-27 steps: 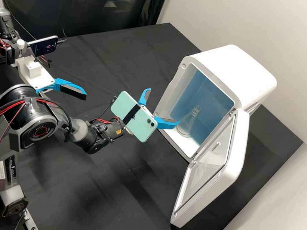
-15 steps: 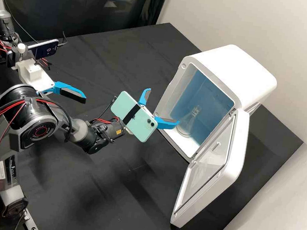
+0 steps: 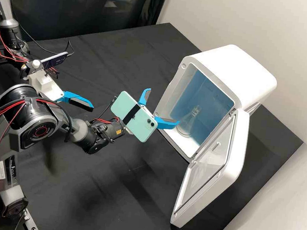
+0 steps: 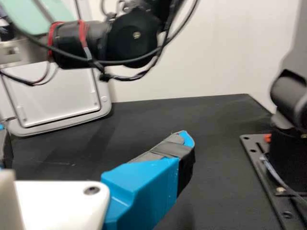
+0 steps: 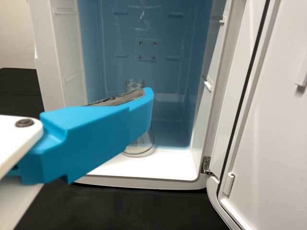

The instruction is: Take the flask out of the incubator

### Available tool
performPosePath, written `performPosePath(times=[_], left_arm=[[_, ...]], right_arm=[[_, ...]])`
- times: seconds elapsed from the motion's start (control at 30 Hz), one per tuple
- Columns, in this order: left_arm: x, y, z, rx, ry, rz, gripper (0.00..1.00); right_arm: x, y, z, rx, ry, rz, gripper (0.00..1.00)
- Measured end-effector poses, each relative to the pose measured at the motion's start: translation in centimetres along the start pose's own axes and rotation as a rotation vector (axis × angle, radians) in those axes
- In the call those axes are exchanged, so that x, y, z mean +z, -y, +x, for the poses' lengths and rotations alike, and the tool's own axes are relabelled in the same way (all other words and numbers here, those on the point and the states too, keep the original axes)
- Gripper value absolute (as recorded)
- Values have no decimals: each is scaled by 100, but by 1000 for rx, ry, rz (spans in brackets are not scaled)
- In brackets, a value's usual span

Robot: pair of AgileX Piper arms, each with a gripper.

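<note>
My left gripper (image 3: 78, 100) hangs low over the black bench (image 3: 114, 185); whether it is spread or pressed together I cannot tell. My right gripper (image 3: 158, 109), spread wide and empty, sits at the mouth of the white incubator (image 3: 234, 71). The flask (image 3: 190, 120) stands upright on the floor inside. The door (image 3: 213, 164) is swung open, with a white wall (image 3: 284, 34) behind.

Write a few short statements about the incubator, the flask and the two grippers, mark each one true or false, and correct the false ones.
1. The door of the incubator is open. True.
2. The flask lies on the bench outside the incubator. False: it stands upright on the incubator's floor.
3. The right gripper is shut on the flask. False: it is open, at the incubator's opening.
4. The left gripper is over the bench, well away from the incubator. True.
</note>
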Motion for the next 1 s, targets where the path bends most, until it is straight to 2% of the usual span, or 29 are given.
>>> performPosePath(times=[0.13, 0.27, 0.43, 0.47, 0.57, 0.63, 0.73, 1.0], left_arm=[[-167, -22, -14, 8, -53, -6, 100], [-363, 17, -97, -2, -113, -37, 100], [-520, 49, -201, 0, -148, -54, 100], [-540, 55, -234, -5, -151, -52, 100], [-595, 31, -300, 6, -164, -54, 100], [-603, 17, -327, 18, -156, -44, 100], [-633, -3, -355, 42, -164, -44, 100], [-697, -5, -411, 45, -177, -37, 100]], right_arm=[[0, 0, 0, 0, 0, 0, 100], [0, 0, 0, 0, 0, 0, 100], [0, 0, 0, 0, 0, 0, 100], [0, 0, 0, 0, 0, 0, 100], [0, 0, 0, 0, 0, 0, 100], [0, 0, 0, 0, 0, 0, 100], [0, 0, 0, 0, 0, 0, 100], [0, 0, 0, 0, 0, 0, 100]])
